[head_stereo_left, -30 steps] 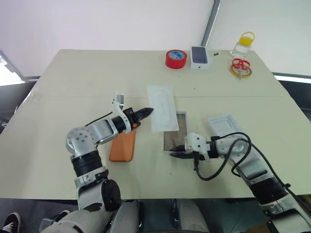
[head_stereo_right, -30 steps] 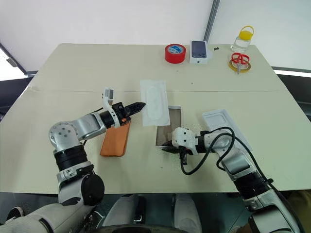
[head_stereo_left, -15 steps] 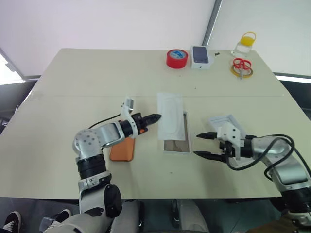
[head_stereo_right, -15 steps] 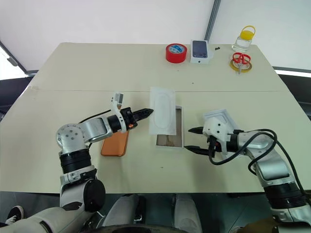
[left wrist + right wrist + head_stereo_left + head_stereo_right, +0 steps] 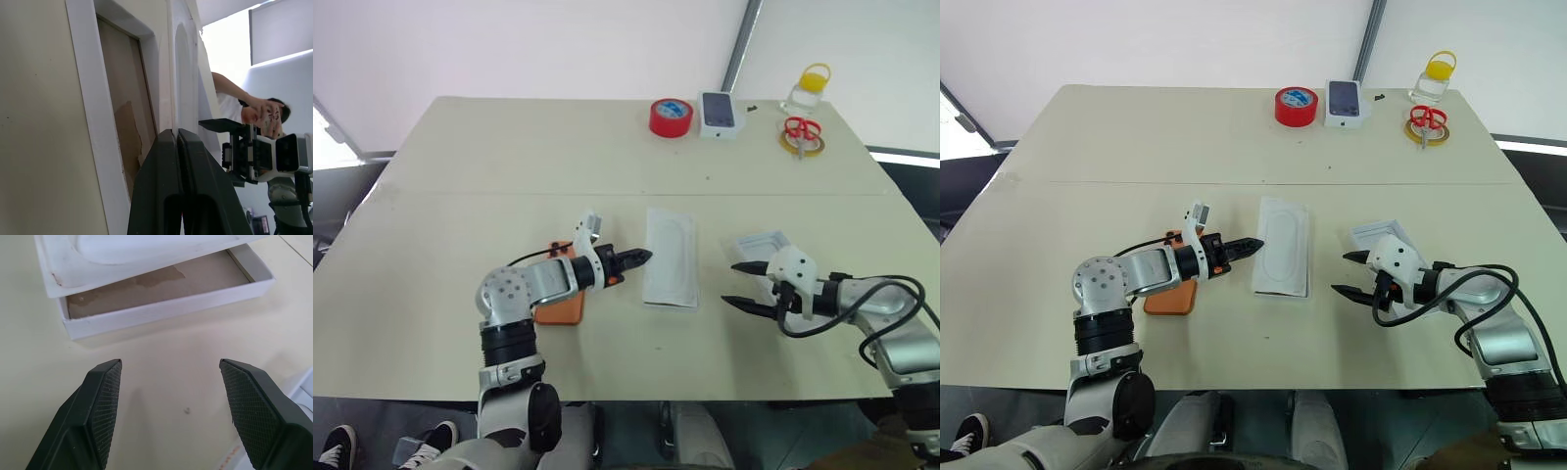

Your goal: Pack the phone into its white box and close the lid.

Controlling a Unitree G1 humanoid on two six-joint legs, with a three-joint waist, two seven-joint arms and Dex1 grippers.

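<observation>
- The left gripper [image 5: 644,257] is shut, its two black fingers pressed together with the thin edge of the white insert between them. The tips are closed on the long edge of the flat white moulded insert with an oval recess [image 5: 1283,245].
- The right gripper [image 5: 732,284] is spread wide and empty. It is held just above the beige table [image 5: 509,157], a little apart from the box.
- The shallow white cardboard box with thin raised walls [image 5: 166,308] is covered by the insert. In the right wrist view the insert is seen held askew, with a strip of the brown box floor left uncovered.
- The flat orange phone [image 5: 563,308] lies on the table beside the box, partly under the left arm. It has not yet been packed.
- The shallow white lid [image 5: 762,245] lies on the table just behind the right gripper.
- The step in hand is judged to be carrying the gripped insert over the box and laying it in.
- The held insert should be lined up with the box, lowered and let go.
- The light box's near wall may be steadied by the right gripper.
- Count of task items: one phone, one box, one lid.
- Count of other items: one insert, one red tape roll [image 5: 669,117], one small white phone carton [image 5: 717,114], one pair of red-handled scissors [image 5: 795,130], one clear jar with a yellow cap [image 5: 806,90].
</observation>
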